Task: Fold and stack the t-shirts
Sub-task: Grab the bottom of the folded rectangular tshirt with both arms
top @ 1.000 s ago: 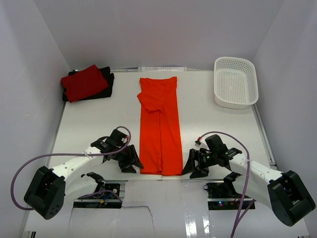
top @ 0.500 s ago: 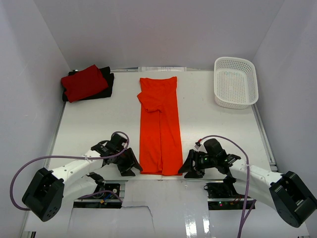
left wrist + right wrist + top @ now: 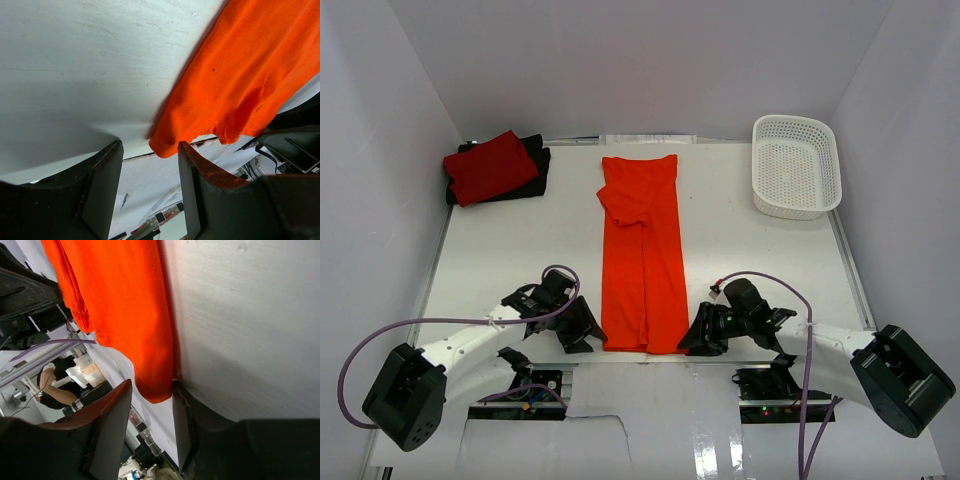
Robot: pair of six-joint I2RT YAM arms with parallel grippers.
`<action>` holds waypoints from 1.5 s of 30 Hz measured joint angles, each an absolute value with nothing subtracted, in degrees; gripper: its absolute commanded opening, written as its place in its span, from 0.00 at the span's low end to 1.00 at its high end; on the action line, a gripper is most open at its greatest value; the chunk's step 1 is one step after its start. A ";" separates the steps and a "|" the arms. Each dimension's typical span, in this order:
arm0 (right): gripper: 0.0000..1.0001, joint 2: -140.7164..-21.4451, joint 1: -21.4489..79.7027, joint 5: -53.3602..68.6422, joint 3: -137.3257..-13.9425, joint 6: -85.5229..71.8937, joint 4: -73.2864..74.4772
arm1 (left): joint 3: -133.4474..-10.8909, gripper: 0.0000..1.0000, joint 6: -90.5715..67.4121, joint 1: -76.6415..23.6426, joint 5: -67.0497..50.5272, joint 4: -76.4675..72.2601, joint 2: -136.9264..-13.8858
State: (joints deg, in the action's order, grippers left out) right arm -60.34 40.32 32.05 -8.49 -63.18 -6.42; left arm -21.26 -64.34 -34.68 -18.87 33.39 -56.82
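An orange t-shirt (image 3: 642, 270) lies folded into a long narrow strip down the middle of the table. My left gripper (image 3: 592, 338) is open at its near left corner, and in the left wrist view that hem corner (image 3: 165, 146) sits just at the gap between the fingertips of the gripper (image 3: 150, 146). My right gripper (image 3: 688, 342) is at the near right corner. Its jaws stand partly open around the hem corner (image 3: 156, 390), which touches one finger (image 3: 182, 405). A crimson t-shirt (image 3: 488, 165) lies folded on a black t-shirt (image 3: 540, 168) at the back left.
A white perforated basket (image 3: 796, 208) stands at the back right. The table's near edge runs just below the orange shirt's hem, with the arm bases and cables in front of it.
The right gripper has slid inward to the orange shirt's near right corner. The right jaws have narrowed around their corner; the left jaws keep the same width.
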 measured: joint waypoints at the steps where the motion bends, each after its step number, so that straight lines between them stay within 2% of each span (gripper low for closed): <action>1: 0.43 -60.60 40.56 31.75 -8.60 -63.18 -6.44 | -21.28 0.59 -64.34 -34.68 -18.87 33.15 -56.95; 4: 0.36 -60.99 40.88 31.31 -8.99 -62.92 -6.42 | -21.28 0.59 -64.34 -34.68 -18.92 32.56 -57.23; 5: 0.26 -61.41 40.91 31.20 -9.28 -62.70 -6.42 | -21.28 0.59 -64.34 -34.68 -18.92 32.38 -57.32; 7: 0.16 -62.33 40.97 31.14 -9.93 -62.19 -6.42 | -21.28 0.59 -64.34 -34.68 -18.96 32.10 -57.52; 8: 0.08 -62.81 41.04 31.03 -10.26 -62.08 -6.42 | -21.30 0.59 -64.31 -34.68 -19.03 31.94 -57.69; 16: 0.08 -64.05 41.50 30.76 -11.11 -61.23 -6.15 | -21.89 0.60 -64.14 -34.68 -19.75 30.52 -59.64; 20: 0.08 -64.71 41.76 30.74 -11.57 -60.93 -6.11 | -21.91 0.51 -63.83 -34.68 -20.08 29.65 -60.45; 21: 0.08 -65.06 41.78 30.74 -11.66 -60.86 -6.11 | -21.91 0.45 -63.61 -34.68 -20.12 29.56 -60.62; 23: 0.08 -65.49 41.82 30.76 -11.79 -60.82 -6.07 | -21.91 0.42 -63.46 -34.68 -19.86 29.54 -60.66; 32: 0.08 -66.28 42.11 30.76 -12.36 -60.27 -5.98 | -21.85 0.45 -63.02 -34.79 -21.10 27.73 -62.67; 36: 0.08 -66.52 42.13 30.76 -12.71 -59.81 -5.93 | -21.85 0.43 -63.00 -35.24 -22.37 25.96 -63.90; 39: 0.08 -66.98 42.13 30.76 -12.93 -59.66 -5.89 | -21.85 0.33 -62.98 -35.77 -23.35 24.51 -65.39; 43: 0.08 -67.16 42.13 30.76 -12.99 -59.53 -5.76 | -21.74 0.03 -62.94 -36.18 -23.59 23.77 -66.54; 45: 0.08 -67.16 42.13 30.74 -13.08 -59.48 -5.54 | -21.58 0.00 -62.94 -36.18 -23.64 23.46 -66.57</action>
